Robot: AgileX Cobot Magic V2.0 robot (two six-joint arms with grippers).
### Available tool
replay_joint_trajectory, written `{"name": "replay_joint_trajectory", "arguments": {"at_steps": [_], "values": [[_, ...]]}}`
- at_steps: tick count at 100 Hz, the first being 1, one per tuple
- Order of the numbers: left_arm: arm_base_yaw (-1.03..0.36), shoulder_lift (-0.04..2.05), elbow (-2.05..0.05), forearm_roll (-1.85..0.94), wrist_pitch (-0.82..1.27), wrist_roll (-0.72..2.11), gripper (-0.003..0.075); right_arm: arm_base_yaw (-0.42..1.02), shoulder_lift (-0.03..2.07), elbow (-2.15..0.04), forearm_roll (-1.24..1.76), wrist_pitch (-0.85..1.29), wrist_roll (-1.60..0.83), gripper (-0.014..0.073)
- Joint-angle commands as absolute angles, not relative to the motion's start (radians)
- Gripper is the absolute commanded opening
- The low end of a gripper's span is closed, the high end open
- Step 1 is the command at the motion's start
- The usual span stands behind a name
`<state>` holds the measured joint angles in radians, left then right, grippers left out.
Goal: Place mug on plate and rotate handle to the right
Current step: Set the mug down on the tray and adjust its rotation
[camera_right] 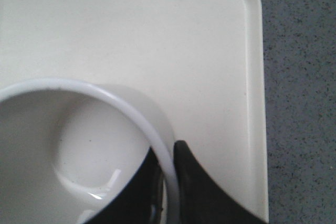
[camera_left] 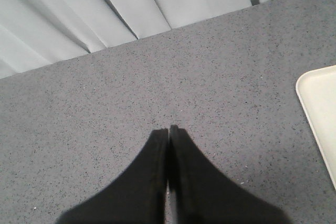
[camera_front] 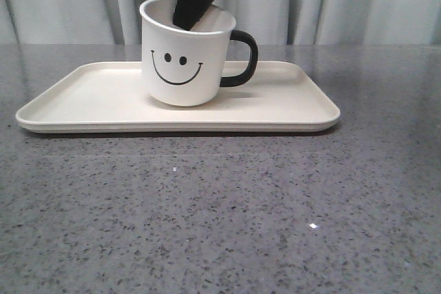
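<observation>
The white mug [camera_front: 180,67] with the black smiley face is on the cream plate [camera_front: 289,98], near its middle and leaning slightly. Its black handle [camera_front: 246,58] points to the right in the front view. My right gripper [camera_front: 194,18] comes down from above and is shut on the mug's far rim, one finger inside and one outside. In the right wrist view the rim of the mug [camera_right: 79,145] runs between the fingertips of the right gripper [camera_right: 168,157], over the plate [camera_right: 157,40]. My left gripper [camera_left: 168,129] is shut on nothing above bare table.
The grey speckled tabletop [camera_front: 220,218] spreads in front of the plate. Pale curtains [camera_front: 358,5] hang behind the table. One corner of the plate [camera_left: 320,108] shows at the edge of the left wrist view.
</observation>
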<state>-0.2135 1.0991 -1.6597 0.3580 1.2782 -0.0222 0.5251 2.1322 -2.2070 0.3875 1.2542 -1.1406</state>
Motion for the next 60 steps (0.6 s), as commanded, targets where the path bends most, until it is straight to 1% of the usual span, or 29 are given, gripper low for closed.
{"name": "replay_joint_trajectory", "arguments": {"at_steps": [1, 60], "values": [[-0.211, 1.086, -1.682, 0.372, 1.262, -0.030, -0.0020, 0.526, 2.070, -2.233, 0.432, 1.336, -1.138, -0.0063], [-0.211, 1.086, -1.682, 0.357, 1.262, -0.030, -0.0020, 0.526, 2.070, -2.233, 0.436, 1.336, -1.093, -0.0063]]}}
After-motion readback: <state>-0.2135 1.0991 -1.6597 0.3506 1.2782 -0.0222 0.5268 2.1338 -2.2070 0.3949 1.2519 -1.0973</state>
